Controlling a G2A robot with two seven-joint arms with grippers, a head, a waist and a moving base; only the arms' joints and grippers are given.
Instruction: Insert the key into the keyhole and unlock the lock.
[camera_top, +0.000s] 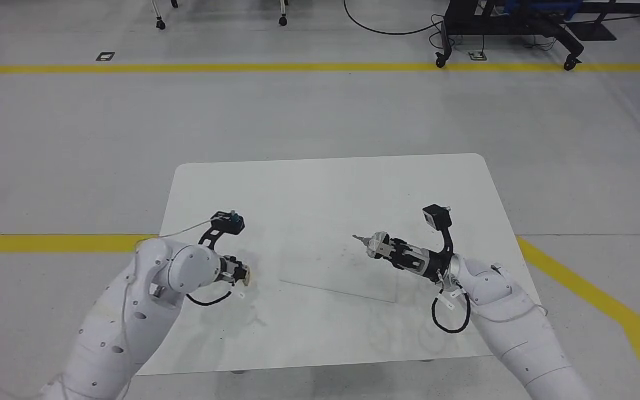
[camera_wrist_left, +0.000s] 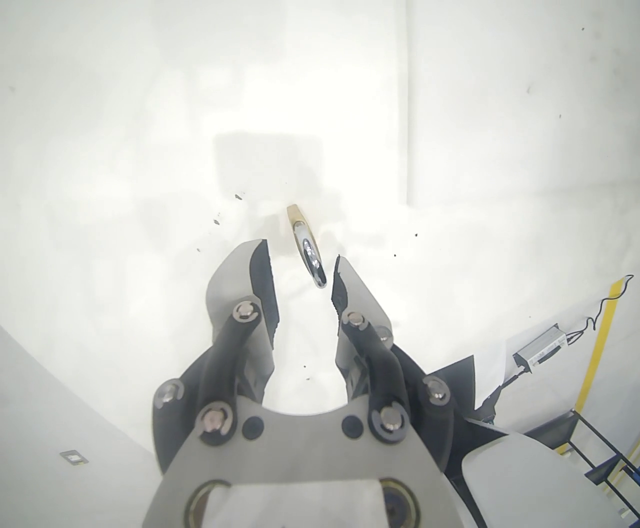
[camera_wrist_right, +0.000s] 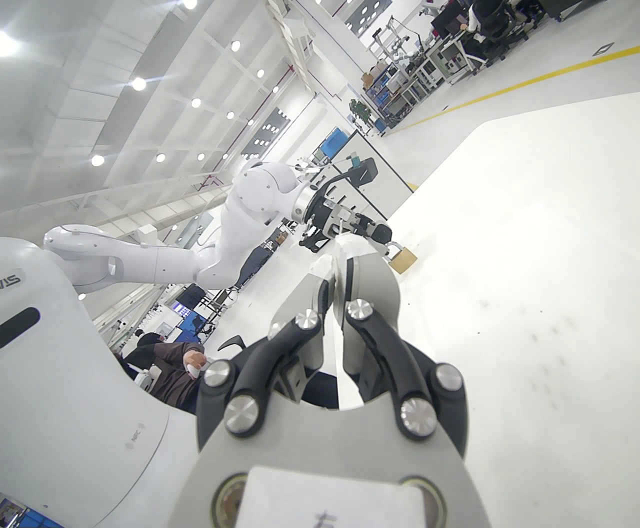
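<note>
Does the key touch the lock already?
Apart. The top view shows bare table between the key in the right gripper and the lock.

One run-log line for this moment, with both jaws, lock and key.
left jaws: open, chrome shackle of brass padlock between them | right jaws: shut on small metal key, apart from padlock | key not inserted
</note>
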